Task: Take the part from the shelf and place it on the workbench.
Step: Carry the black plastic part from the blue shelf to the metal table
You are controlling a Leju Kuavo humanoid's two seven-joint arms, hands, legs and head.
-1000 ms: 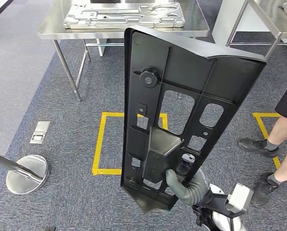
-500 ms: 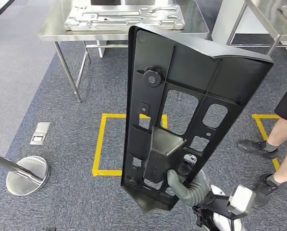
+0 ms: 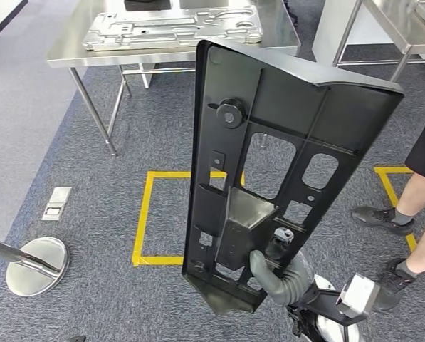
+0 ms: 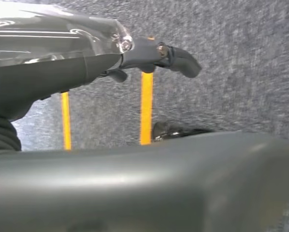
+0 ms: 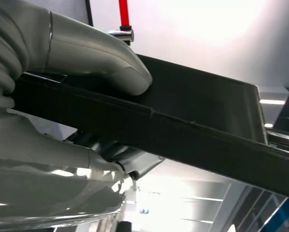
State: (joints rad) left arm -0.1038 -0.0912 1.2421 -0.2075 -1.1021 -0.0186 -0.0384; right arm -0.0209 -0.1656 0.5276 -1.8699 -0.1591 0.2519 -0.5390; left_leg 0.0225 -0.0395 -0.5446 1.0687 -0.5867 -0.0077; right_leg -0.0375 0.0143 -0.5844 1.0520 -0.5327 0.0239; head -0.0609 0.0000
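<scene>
A: Part status?

B: The black panel (image 3: 274, 164) is off the shelf, carried upright in front of the robot. The right hand (image 3: 277, 274) holds it at the lower end, thumb hooked round a rib by the boxy bracket. The right wrist view shows the thumb (image 5: 110, 65) pressed on one face of the panel (image 5: 194, 121), other fingers under the edge. So that hand is clamped on the part.

A: Left hand?

B: The left hand (image 4: 150, 55) hangs over the carpet. One dark finger sticks out with nothing on it; whether the hand is spread or curled cannot be told from that view.

A: Destination?

B: The steel workbench (image 3: 65, 51) is ahead, well apart from the part. A grey metal plate (image 3: 172, 27) already lies on it.

A: Risks?

B: Probably the grip. One hand low down, most of the panel above it, so it looks top-heavy and could tip or twist out while walking. The tall panel also blocks much of the forward view, so the robot may misjudge the bench edge or land the part on the plate. A person's legs (image 3: 414, 206) stand near on the right, so a swing that way could hit them.
</scene>
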